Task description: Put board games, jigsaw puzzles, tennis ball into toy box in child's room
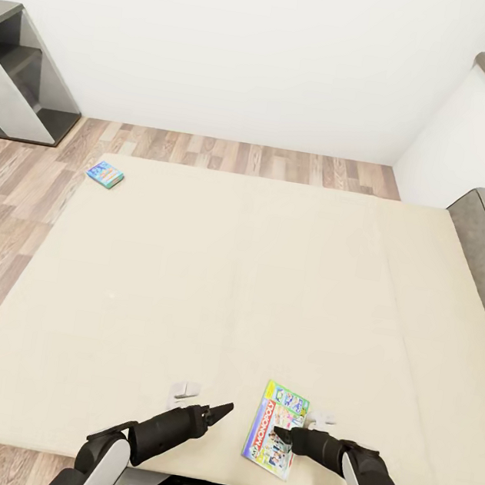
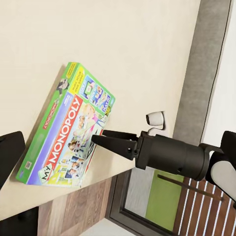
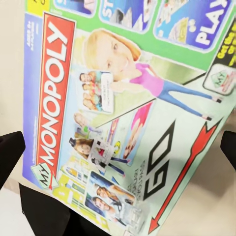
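Monopoly box (image 1: 276, 429) flat on bed (image 1: 190, 281), lower right of head frame, near front edge. Right gripper (image 1: 282, 435) over it, jaws spread wide. Left gripper (image 1: 222, 410) beside, opening impossible to tell. Blue box (image 1: 105, 174) at upper left corner.

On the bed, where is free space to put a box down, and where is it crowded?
Free: the wide mattress between the blue box and the Monopoly box. Crowded: the near edge, where the right gripper is over the Monopoly box and the left gripper is beside it.
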Controlling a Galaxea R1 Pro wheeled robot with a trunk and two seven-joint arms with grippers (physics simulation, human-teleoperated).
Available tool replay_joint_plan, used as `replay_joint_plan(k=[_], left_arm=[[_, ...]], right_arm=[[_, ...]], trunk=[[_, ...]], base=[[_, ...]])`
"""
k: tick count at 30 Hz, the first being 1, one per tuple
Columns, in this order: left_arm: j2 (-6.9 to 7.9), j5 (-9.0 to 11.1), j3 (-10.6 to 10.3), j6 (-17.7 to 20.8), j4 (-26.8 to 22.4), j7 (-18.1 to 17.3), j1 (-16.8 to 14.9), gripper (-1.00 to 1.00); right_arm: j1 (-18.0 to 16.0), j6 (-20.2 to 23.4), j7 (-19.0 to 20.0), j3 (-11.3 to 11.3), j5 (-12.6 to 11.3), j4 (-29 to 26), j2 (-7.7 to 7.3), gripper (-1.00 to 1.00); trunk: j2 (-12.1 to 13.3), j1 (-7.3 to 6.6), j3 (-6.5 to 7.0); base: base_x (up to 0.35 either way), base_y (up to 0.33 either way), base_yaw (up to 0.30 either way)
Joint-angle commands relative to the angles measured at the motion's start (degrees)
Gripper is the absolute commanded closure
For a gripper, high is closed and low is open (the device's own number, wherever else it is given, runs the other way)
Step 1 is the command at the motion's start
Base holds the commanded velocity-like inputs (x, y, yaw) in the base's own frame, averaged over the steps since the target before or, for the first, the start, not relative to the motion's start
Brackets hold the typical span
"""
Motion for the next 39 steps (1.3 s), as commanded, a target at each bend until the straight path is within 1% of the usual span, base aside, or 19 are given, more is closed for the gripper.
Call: replay_joint_plan(k=[1, 7, 15, 39], left_arm=[[-0.02, 0.4, 0.1, 0.5, 0.0, 0.0, 0.0, -1.00], [-0.02, 0.4, 0.1, 0.5, 0.0, 0.0, 0.0, -1.00], [-0.11, 0.4, 0.1, 0.5, 0.2, 0.0, 0.0, -1.00], [-0.19, 0.4, 0.1, 0.5, 0.8, 0.0, 0.0, -1.00]], right_arm=[[0.0, 0.5, 0.2, -0.2, -0.2, -0.1, 0.02, -1.00], [-0.4, 0.5, 0.2, -0.2, -0.2, -0.1, -0.19, -1.00], [-2.2, 0.6, 0.0, -0.3, -0.2, 0.4, -0.37, -1.00], [-4.3, 0.8, -0.2, -0.3, -0.2, 0.8, -0.51, -1.00]], trunk=[[0.0, 0.01, -0.04], [0.0, 0.01, -0.04], [0.0, 0.01, -0.04], [0.0, 0.01, -0.04]], base=[[0.000, 0.000, 0.000], [0.000, 0.000, 0.000], [0.000, 0.000, 0.000], [0.000, 0.000, 0.000]])
